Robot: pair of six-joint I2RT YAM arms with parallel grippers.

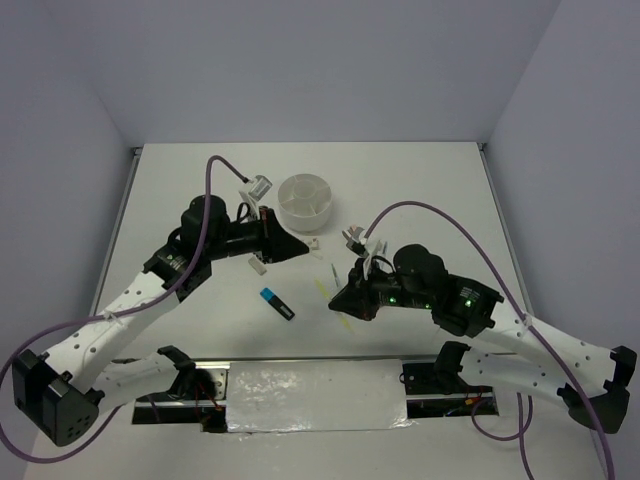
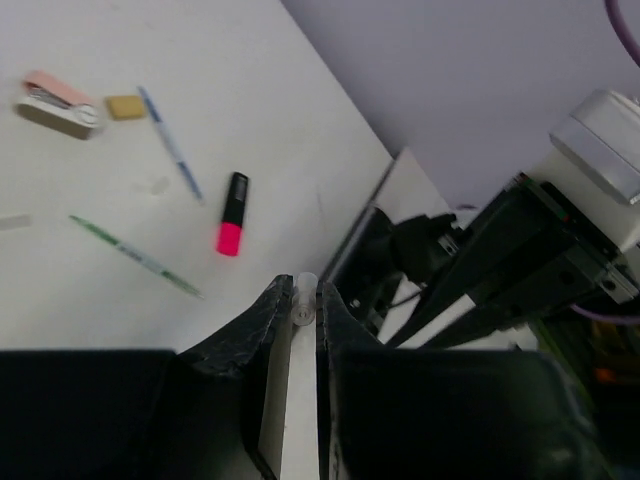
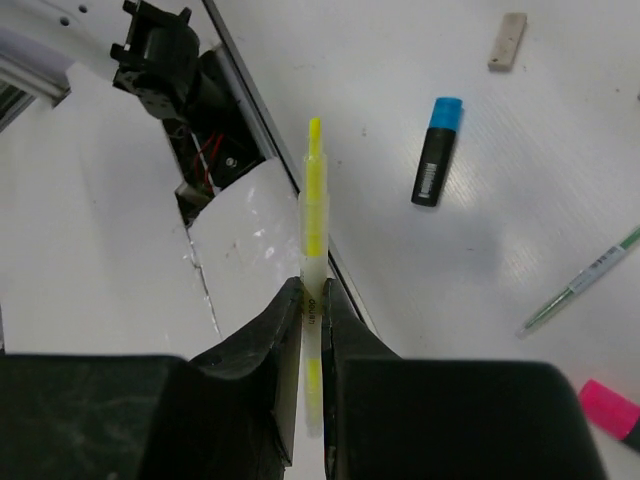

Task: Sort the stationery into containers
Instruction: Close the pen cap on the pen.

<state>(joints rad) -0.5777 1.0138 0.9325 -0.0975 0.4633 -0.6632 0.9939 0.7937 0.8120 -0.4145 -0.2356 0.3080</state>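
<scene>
On the white table (image 1: 420,180), the round organiser cup (image 1: 305,200) stands near the middle of the far edge. The right gripper (image 3: 312,300) pinches a yellow pen (image 3: 314,200) across its barrel. The left gripper (image 2: 305,297) is pressed onto a thin pale pen (image 2: 300,420), whose end just shows at the fingertips. Both pens look light, stiff and slick, and would likely pivot unless held mid-barrel. A blue-and-black highlighter (image 1: 277,303) lies toward the near edge.
</scene>
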